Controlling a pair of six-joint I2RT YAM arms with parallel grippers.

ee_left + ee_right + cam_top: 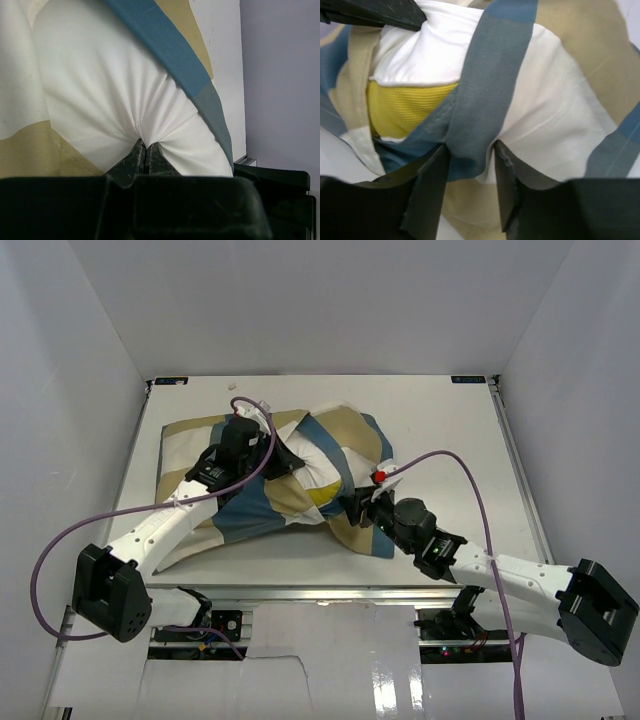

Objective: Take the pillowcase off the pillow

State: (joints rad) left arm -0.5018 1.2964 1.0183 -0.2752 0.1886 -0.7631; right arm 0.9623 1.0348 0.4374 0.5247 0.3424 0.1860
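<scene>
The checked pillowcase (245, 508) lies across the table's middle, with its mouth turned toward the right. The white pillow (318, 462) bulges out of that mouth, and its yellow underside shows. My left gripper (290, 462) is shut on a pinch of the pillow (100, 75); puckers radiate from the left gripper's (145, 144) tips. A blue and tan pillowcase band (165, 40) runs past on the right. My right gripper (358, 508) is at the pillowcase's near right edge. The right gripper (470, 147) stands open around a blue pillowcase fold (490, 75) that touches both fingers. The pillow (420, 60) sits behind that fold.
The white table (450, 440) is boxed in by white walls on the left, back and right. A metal rail (330, 592) runs along its near edge. Purple cables (470, 480) loop above both arms.
</scene>
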